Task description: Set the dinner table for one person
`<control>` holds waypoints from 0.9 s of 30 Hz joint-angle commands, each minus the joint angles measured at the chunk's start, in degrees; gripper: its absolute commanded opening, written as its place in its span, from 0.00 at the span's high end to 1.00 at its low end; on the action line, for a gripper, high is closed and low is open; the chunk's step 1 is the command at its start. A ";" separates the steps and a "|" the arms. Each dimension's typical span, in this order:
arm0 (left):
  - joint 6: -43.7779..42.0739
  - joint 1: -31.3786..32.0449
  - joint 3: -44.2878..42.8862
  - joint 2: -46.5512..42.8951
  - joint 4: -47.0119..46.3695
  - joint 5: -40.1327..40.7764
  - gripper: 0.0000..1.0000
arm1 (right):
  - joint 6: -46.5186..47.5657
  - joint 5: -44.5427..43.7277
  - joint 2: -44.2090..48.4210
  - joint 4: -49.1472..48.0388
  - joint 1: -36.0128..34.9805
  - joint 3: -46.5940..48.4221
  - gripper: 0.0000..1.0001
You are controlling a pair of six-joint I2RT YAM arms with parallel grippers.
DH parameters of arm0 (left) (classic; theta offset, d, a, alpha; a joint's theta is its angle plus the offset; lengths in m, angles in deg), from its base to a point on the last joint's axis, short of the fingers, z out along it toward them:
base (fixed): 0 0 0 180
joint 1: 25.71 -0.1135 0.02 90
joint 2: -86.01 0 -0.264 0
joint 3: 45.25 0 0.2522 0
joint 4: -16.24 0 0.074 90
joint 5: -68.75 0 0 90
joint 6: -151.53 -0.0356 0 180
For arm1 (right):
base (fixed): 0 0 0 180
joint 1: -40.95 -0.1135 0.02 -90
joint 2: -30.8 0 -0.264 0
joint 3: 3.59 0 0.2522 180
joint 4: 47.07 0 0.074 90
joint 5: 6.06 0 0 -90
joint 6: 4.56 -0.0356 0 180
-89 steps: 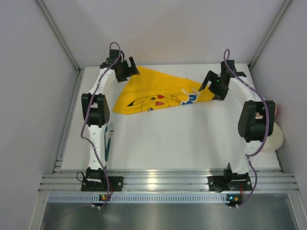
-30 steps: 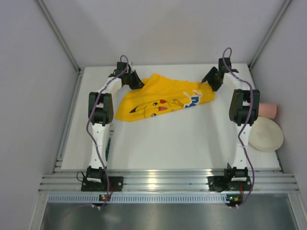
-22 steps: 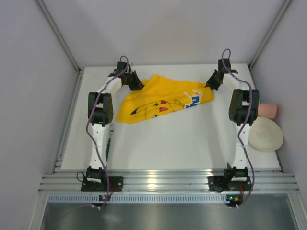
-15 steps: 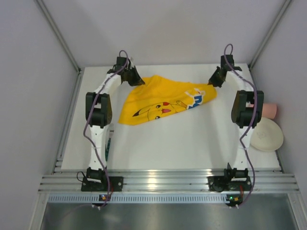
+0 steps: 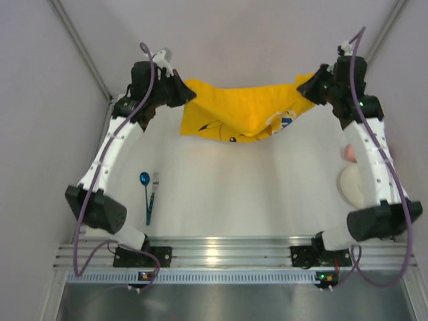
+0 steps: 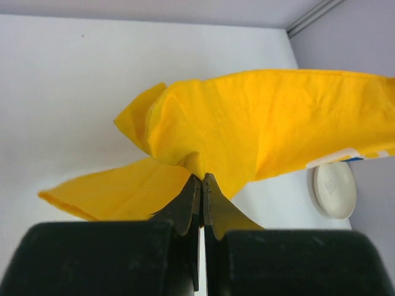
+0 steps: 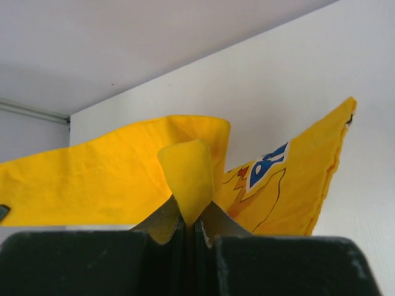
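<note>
A yellow Pikachu-print cloth (image 5: 244, 110) hangs stretched between my two grippers above the far end of the white dinner table (image 5: 234, 194). My left gripper (image 5: 185, 93) is shut on the cloth's left corner, and the left wrist view shows its jaws (image 6: 202, 180) pinching a fold of the cloth (image 6: 265, 129). Over on the right, my right gripper (image 5: 311, 90) is shut on the other corner. A tuft of cloth (image 7: 188, 172) sticks up between its closed jaws (image 7: 192, 217). The cloth sags in the middle, part of the print facing up.
A blue spoon (image 5: 144, 178) and a fork (image 5: 155, 179) with teal handles lie near the table's left front. A white plate (image 5: 349, 184) and a pink cup (image 5: 349, 152) sit at the right edge, partly behind the right arm. The plate (image 6: 334, 189) also shows below the cloth.
The right gripper closed on the cloth's right corner. Both arms then rose and spread apart, lifting the cloth off the table so that it hangs between them.
</note>
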 commanded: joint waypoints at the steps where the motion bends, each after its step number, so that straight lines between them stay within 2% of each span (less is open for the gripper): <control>1: -0.07 0.92 6.57 -14.65 3.32 4.28 1.00 | 2.62 -4.23 11.77 6.13 -1.11 -4.41 1.00; 5: 1.86 1.28 9.84 -26.03 8.76 7.62 1.00 | 6.22 -11.96 26.44 10.87 -4.02 -8.19 1.00; 8: 3.27 1.28 10.98 -31.92 12.81 9.73 1.00 | 8.51 -18.46 32.60 11.50 -5.16 -10.04 1.00; 11: 2.93 1.28 12.12 -33.96 14.58 11.58 1.00 | 10.09 -22.78 33.69 10.54 -5.60 -12.32 1.00; 16: 0.73 1.28 17.64 -30.28 13.27 12.63 1.00 | 10.80 -17.96 26.67 8.96 -5.52 -12.59 1.00; 21: -0.41 0.76 27.49 -26.94 0.89 13.96 1.00 | 10.80 -17.60 17.44 2.55 -4.90 -15.58 1.00; 27: -1.99 -1.96 31.02 -10.62 -11.42 10.88 1.00 | 11.68 -17.51 0.49 -4.93 -3.32 -13.92 1.00</control>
